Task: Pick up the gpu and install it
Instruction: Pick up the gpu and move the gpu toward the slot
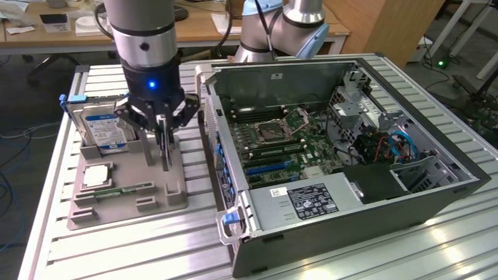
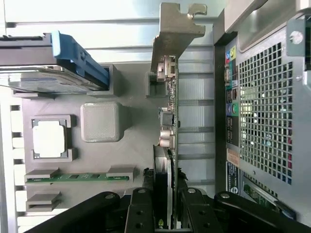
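Note:
The gpu [image 1: 164, 149] is a thin dark card seen edge-on, standing upright over the grey parts holder [image 1: 160, 201], to the exterior view's left of the open computer case [image 1: 435, 192]. My gripper [image 1: 161, 125] comes down from above and is shut on the card's top edge. In the wrist view the gpu [image 2: 169, 121] runs away from my gripper [image 2: 164, 211], ending in its silver metal bracket [image 2: 177, 29], with a black finger [image 2: 141, 208] on either side of it. I cannot tell whether its lower edge still touches the holder.
On the holder are a silver hard drive [image 1: 105, 128] with a blue-white label, a square processor [image 1: 95, 175] and a slim green memory stick [image 1: 125, 191]. The case's motherboard [image 1: 272, 146] lies exposed. The case's rear wall [image 2: 262, 121] is close beside the card.

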Motion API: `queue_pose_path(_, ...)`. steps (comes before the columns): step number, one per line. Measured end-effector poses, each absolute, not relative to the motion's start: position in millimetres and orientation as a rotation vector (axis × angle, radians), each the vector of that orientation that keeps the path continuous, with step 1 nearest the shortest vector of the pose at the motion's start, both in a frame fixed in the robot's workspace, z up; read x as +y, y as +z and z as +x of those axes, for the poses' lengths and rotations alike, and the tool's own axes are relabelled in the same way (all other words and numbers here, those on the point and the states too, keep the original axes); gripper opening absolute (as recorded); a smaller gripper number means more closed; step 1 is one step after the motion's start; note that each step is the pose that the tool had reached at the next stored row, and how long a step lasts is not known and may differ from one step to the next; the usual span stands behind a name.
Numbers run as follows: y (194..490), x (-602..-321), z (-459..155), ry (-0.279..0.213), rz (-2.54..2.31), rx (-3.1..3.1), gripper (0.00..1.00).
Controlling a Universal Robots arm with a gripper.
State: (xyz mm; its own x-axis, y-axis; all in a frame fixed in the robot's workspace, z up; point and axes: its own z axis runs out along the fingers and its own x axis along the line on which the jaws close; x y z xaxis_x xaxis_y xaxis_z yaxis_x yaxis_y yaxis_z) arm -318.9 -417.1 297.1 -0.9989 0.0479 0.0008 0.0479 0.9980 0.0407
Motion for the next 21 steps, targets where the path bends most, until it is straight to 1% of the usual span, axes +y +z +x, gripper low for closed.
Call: queue_pose_path(21,374.2,-417.1,-318.9,0.065,0.075,3.140,0.27)
